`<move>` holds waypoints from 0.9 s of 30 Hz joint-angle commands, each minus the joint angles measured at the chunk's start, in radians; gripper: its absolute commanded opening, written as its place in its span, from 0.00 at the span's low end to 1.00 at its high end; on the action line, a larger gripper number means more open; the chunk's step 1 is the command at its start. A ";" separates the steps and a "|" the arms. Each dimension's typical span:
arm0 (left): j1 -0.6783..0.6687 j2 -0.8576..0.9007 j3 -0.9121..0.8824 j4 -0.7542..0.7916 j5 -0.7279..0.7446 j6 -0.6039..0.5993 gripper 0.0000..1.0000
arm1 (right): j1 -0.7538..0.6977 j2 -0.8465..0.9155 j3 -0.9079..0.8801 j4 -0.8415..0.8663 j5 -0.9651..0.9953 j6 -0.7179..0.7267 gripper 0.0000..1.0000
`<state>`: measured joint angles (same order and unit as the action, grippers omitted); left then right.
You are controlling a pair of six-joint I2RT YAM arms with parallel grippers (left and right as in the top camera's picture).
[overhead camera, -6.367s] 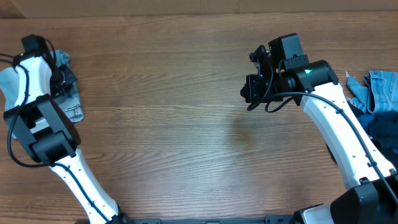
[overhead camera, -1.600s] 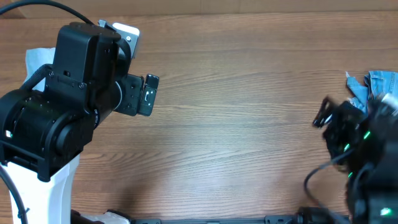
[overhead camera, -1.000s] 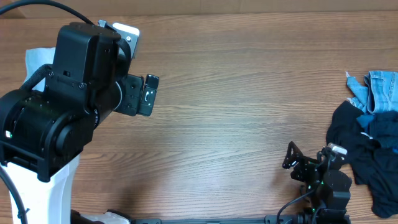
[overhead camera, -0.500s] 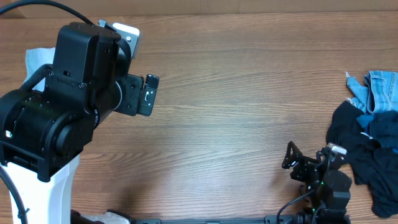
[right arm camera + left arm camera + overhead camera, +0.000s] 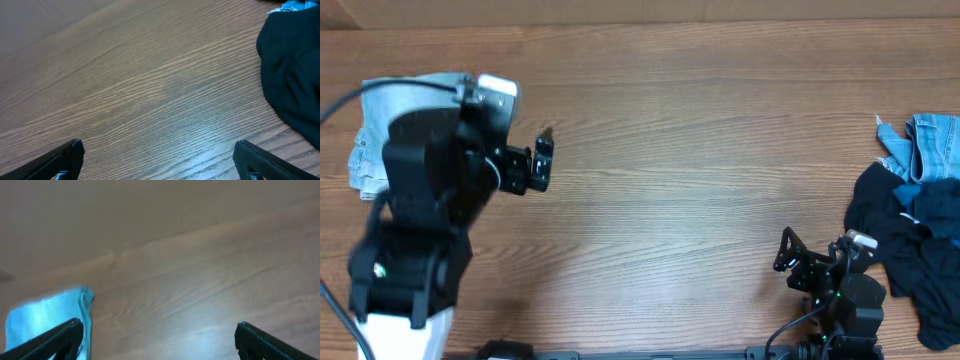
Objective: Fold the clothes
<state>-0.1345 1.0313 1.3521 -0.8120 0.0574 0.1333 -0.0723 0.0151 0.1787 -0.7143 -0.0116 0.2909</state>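
A folded pale denim piece (image 5: 375,135) lies at the table's far left, partly under my left arm; it shows blurred as pale blue cloth (image 5: 45,320) in the left wrist view. My left gripper (image 5: 538,165) is open and empty over bare wood to its right, also seen as my left gripper (image 5: 157,342). At the right edge lies a heap of clothes: black fabric (image 5: 895,230) with pale denim (image 5: 932,140) behind it. My right gripper (image 5: 787,253) rests low near the front edge, open and empty, left of the black fabric (image 5: 295,75); its wrist view shows wood and, at the right, the black fabric.
The wooden table (image 5: 700,150) spreads between the two arms. The left arm's black body (image 5: 420,210) rises over the left front. A wall runs along the table's far edge.
My left arm has lifted well above the table, uncovering more of the folded denim; its wrist view is motion-blurred. The right arm has moved down toward the front edge and is now still.
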 commanded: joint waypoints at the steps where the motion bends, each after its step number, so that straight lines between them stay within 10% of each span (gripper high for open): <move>1: 0.013 -0.241 -0.327 0.171 0.038 0.024 1.00 | -0.005 -0.012 -0.019 0.003 -0.009 -0.003 1.00; 11: 0.014 -0.818 -1.032 0.424 0.048 -0.026 1.00 | -0.005 -0.012 -0.019 0.003 -0.009 -0.003 1.00; 27: 0.023 -1.027 -1.300 0.636 0.055 -0.029 1.00 | -0.005 -0.012 -0.019 0.003 -0.009 -0.003 1.00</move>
<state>-0.1158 0.0177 0.0586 -0.1833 0.1013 0.1226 -0.0723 0.0147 0.1787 -0.7143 -0.0124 0.2905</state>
